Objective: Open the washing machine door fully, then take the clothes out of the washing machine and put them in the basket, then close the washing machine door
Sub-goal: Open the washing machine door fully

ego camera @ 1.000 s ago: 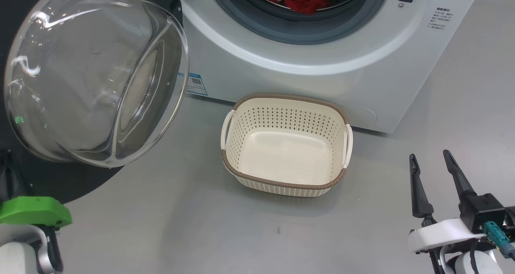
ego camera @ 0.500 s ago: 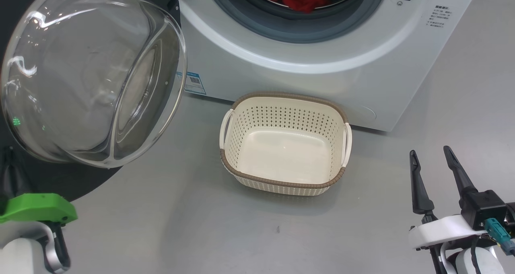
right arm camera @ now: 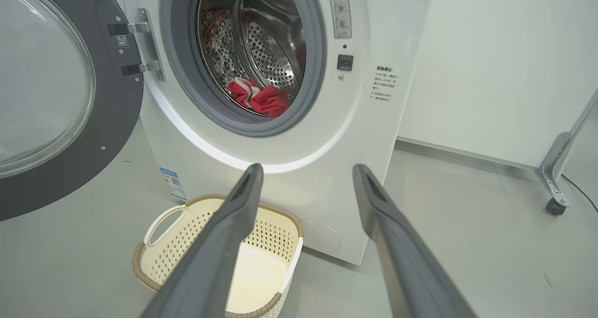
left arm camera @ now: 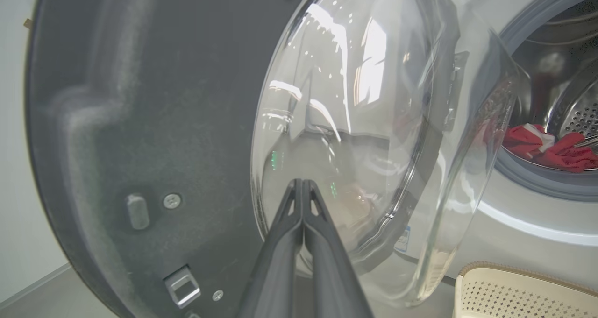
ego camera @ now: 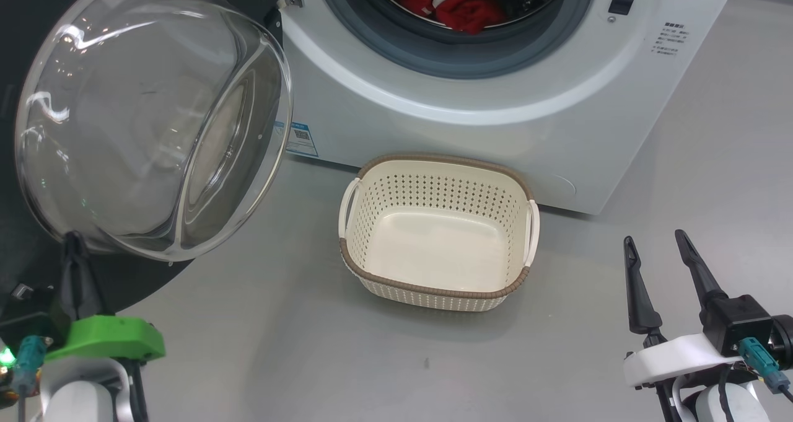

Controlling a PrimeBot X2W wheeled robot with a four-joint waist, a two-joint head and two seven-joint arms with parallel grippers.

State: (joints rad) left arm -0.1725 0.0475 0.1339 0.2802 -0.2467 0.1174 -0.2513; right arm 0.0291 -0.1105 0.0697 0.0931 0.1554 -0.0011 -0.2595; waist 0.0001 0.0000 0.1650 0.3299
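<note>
Now that the washing machine door (ego camera: 148, 124) stands swung wide at the upper left of the head view, step one looks done. The clothes (ego camera: 461, 4) lie red in the drum of the washing machine (ego camera: 433, 131), top centre, none lifted out yet. The basket (ego camera: 433, 289) sits empty on the floor, centre frame, just before the machine. Left claw (ego camera: 73, 241), lower left, is pinched fully together on nothing, tips near the door's glass. Right claw (ego camera: 654, 237), lower right, gapes wide, empty-handed. Unloading and closing are both left to do.

No legible txt; washer (ego camera: 446, 124) blue label (ego camera: 297, 138) blurred
</note>
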